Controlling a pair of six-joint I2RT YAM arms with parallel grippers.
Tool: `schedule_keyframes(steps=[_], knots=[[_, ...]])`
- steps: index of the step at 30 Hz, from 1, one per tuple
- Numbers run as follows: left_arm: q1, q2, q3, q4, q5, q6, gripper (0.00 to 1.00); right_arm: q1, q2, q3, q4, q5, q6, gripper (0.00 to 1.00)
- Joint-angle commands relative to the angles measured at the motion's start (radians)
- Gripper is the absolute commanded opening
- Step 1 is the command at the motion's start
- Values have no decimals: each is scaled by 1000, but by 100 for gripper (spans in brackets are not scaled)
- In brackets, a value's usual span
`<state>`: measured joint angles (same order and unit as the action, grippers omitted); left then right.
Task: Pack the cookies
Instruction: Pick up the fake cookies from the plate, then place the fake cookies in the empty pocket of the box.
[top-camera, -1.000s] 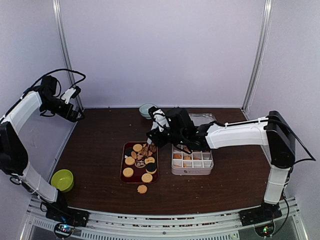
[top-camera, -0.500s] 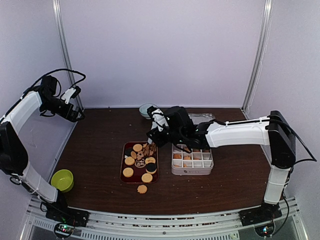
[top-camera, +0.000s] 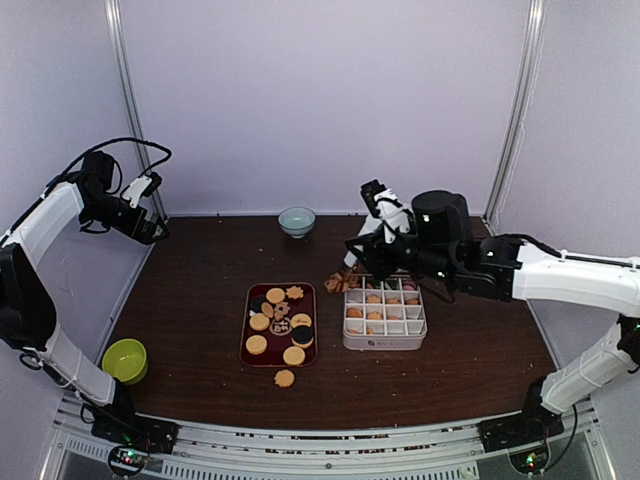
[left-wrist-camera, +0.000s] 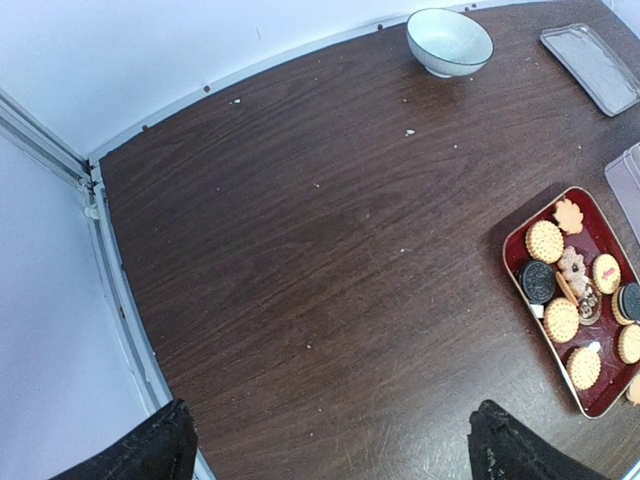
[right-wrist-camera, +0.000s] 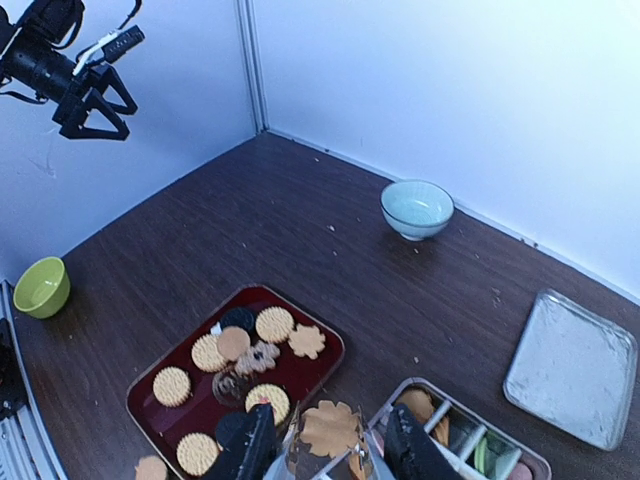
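Fingers of the right arm (right-wrist-camera: 248, 450) are clamping a flower-shaped cookie (right-wrist-camera: 330, 428) beside the divided tin (top-camera: 385, 343); left fingers (left-wrist-camera: 150, 455) are hanging apart

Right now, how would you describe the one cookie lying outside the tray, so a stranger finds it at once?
Find the dark red tray left of the divided box on the table. Just beyond the tray's near edge, toward the arm bases, lies one round golden cookie. Its neighbours sit in the tray; it alone rests on bare wood.
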<state>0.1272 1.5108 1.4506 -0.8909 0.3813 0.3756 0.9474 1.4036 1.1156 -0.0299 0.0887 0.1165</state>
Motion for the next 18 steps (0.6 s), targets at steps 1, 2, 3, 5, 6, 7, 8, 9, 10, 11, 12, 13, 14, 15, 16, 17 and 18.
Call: schedule_keyframes(steps=[1,2,3,5,6,7,8,9,10,11,12,13,14,15,16,17,18], knots=[[-4,-16,3,15,5,12,98,-8,-164,-128,-122,80,50,15],[-4,-14,4,15,4,12,98,-8,-204,-159,-146,88,59,15],[-3,-15,4,15,4,12,98,-8,-243,-179,-167,96,68,15],[-3,-12,6,15,5,13,98,-8,-316,-212,-208,111,92,15],[-3,-11,7,15,6,11,98,-8,-341,-224,-226,114,98,15],[-3,-10,7,15,8,11,98,-8,-359,-235,-241,118,106,15],[-4,-8,7,15,10,10,98,-8,-375,-245,-253,122,114,15],[-4,-6,7,15,12,7,98,-8,-387,-255,-263,125,119,15],[-4,-4,7,15,14,6,98,-7,-396,-265,-266,128,126,15],[-4,-4,7,15,16,5,98,-8,-401,-274,-266,130,130,15],[-3,-2,7,15,16,5,98,-7,-403,-284,-263,131,133,15],[-4,-1,7,15,16,5,98,-8,-401,-289,-261,132,134,15],[-4,-2,7,15,16,4,98,-8,-397,-293,-257,132,135,15],[-4,-1,7,15,15,5,98,-8,-392,-294,-254,133,136,15],[-4,-4,7,15,15,6,98,-7,-384,-296,-253,132,135,15],[-4,-3,6,15,13,8,98,-9,-377,-297,-250,134,135,15],[-3,-4,5,15,13,9,98,-8,-370,-299,-247,137,134,15]])
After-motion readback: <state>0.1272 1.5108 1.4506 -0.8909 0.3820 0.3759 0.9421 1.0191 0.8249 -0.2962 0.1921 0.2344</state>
